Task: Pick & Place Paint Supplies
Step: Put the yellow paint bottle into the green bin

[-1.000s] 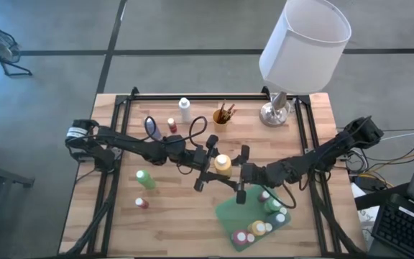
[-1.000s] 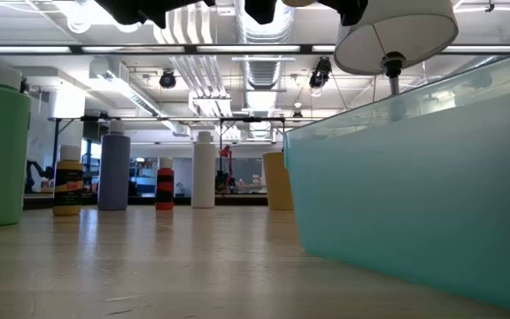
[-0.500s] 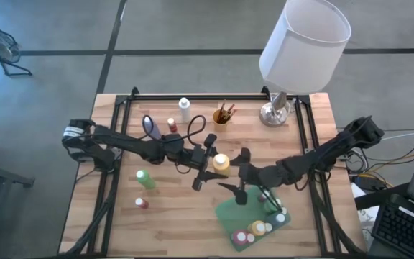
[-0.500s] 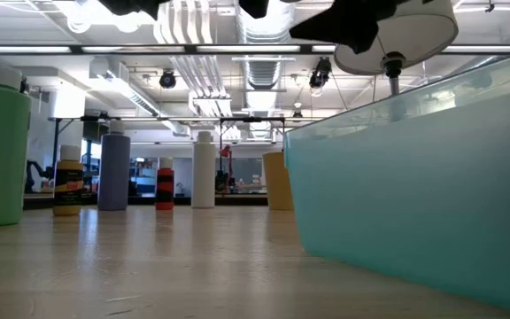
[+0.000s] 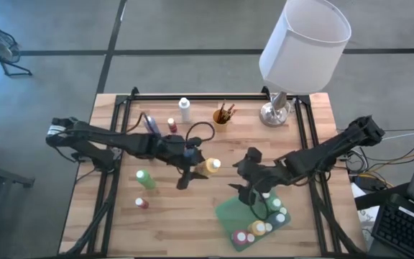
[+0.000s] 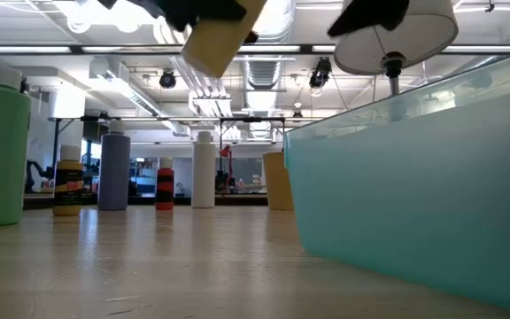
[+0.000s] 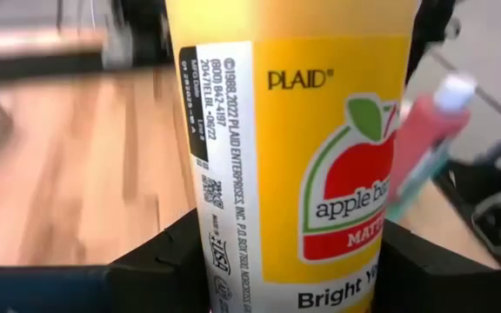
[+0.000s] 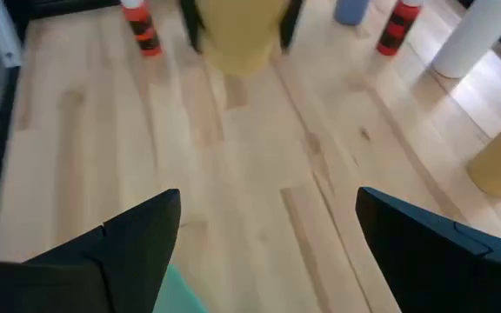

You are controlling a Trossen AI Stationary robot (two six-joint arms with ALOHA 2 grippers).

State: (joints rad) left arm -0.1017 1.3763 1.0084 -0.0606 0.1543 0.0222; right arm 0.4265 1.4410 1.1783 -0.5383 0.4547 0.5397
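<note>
The yellow paint bottle (image 5: pixel 210 167) was held up off the wooden table (image 5: pixel 171 216), clamped between the two fingers of the left gripper (image 5: pixel 196 167). In the left wrist view the yellow paint bottle (image 7: pixel 294 148) filled most of the picture, with an apple drawn on its label and a dark finger seen on each side. In the low view it (image 6: pixel 220 35) was seen tilted, high above the table top.

The right gripper (image 5: pixel 254 176) was placed near the green tray (image 5: pixel 230 214), just off its corner, with its fingers (image 8: pixel 120 243) spread wide apart and nothing between them. The yellow bottle was seen a little way in front of it in the right wrist view.

Several bottles with white caps were seen inside the green tray, toward its right end. A big green bottle (image 5: pixel 145 179) was stood on the table to the left, and a small red bottle (image 5: pixel 142 203) was stood near it. Farther back, a white bottle (image 5: pixel 185 109), another small red bottle (image 5: pixel 172 125) and a cup of brushes (image 5: pixel 223 114) were stood near the table's far edge. The lamp (image 5: pixel 293 57) was stood at the far right corner.
</note>
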